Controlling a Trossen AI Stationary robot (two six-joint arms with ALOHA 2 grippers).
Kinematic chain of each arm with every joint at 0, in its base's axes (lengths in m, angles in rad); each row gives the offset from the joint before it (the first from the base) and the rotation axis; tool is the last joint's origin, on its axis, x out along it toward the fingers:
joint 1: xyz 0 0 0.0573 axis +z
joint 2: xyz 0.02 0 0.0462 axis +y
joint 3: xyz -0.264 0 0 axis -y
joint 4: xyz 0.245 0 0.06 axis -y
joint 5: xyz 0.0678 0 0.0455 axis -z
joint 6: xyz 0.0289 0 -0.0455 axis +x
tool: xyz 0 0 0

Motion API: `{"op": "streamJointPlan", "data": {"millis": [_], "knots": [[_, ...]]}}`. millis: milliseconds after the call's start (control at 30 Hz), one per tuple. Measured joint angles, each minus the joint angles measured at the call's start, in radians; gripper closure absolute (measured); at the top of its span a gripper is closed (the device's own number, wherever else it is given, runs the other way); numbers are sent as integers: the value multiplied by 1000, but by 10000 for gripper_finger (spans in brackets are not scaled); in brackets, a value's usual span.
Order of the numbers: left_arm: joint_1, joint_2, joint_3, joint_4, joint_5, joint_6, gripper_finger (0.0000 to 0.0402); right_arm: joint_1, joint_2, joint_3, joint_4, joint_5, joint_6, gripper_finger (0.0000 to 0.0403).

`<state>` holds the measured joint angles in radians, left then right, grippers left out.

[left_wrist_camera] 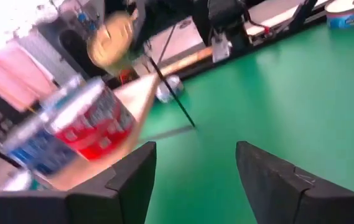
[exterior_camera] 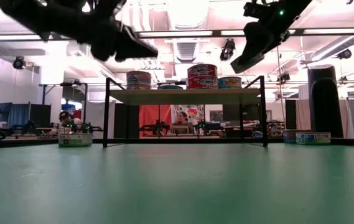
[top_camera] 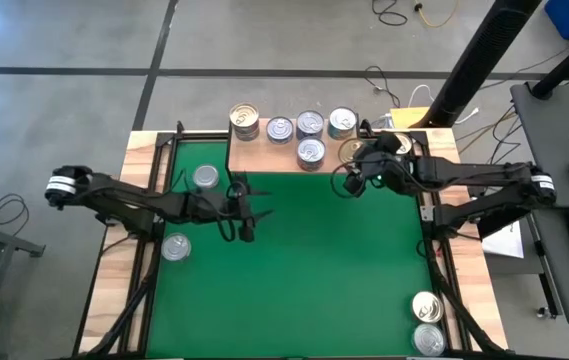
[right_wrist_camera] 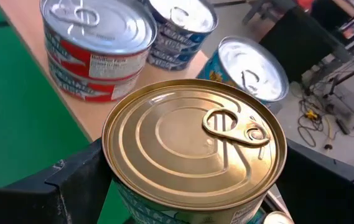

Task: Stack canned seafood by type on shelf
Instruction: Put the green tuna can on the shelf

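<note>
Gripped between the two dark fingers of the right gripper (right_wrist_camera: pixel 189 186): a gold-topped tin (right_wrist_camera: pixel 195 149) with a ring pull, held just above the right end of the shelf (top_camera: pixel 264 158), fingers spread wide around its sides. Beside it on the light-wood shelf in the right wrist view: a red-sided stack of two tins (right_wrist_camera: pixel 99 46), a blue-sided stack (right_wrist_camera: pixel 180 28) and a single bluish tin (right_wrist_camera: pixel 251 68). Seen from above on the shelf: five silver or gold tops, namely one at the left end (top_camera: pixel 245 120), three along the back edge (top_camera: pixel 310 124) and one nearer the front (top_camera: pixel 311 152), with the held tin partly hidden under the right arm.

Hanging empty over the green tabletop (top_camera: pixel 304 280), just in front of the shelf's left end: the left gripper (top_camera: pixel 247 215), its fingers (left_wrist_camera: pixel 270 180) spread partway with nothing between them. Blurred in the left wrist view: a red-labelled tin (left_wrist_camera: pixel 93 121) on the shelf and a gold top (left_wrist_camera: pixel 111 40) beyond.

Loose on the tabletop: five more tins, counted from above. One silver top (top_camera: pixel 205 178) near the left arm, one (top_camera: pixel 175 246) close to the left border, one at the back right beside the shelf, and two (top_camera: pixel 427 320) touching at the front right corner.

Across the low view: the shelf on thin black legs, tins standing on top of it
</note>
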<state>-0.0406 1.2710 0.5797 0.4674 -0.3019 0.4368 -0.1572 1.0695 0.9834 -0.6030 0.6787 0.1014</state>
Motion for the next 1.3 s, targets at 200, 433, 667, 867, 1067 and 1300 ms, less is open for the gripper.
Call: {"op": "streamJointPlan", "data": {"millis": [200,433,667,867,1067,1300], "knots": [[49,-74,115,-171,24,93,193,-34,0,-9,-3,-34,6,32],[189,-68,234,-195,83,105,193,-33,0,-9,0,-36,-16,32],[389,45,408,-163,432,120,193,-52,0,-10,10,-107,-44,32],[492,254,672,-276,674,75,193,-81,12,-10,42,-142,-50,32],[503,444,870,-474,827,148,193,-92,87,-11,45,-167,-8,32],[496,514,920,-440,881,146,193,-97,141,-10,100,-161,13,32]]}}
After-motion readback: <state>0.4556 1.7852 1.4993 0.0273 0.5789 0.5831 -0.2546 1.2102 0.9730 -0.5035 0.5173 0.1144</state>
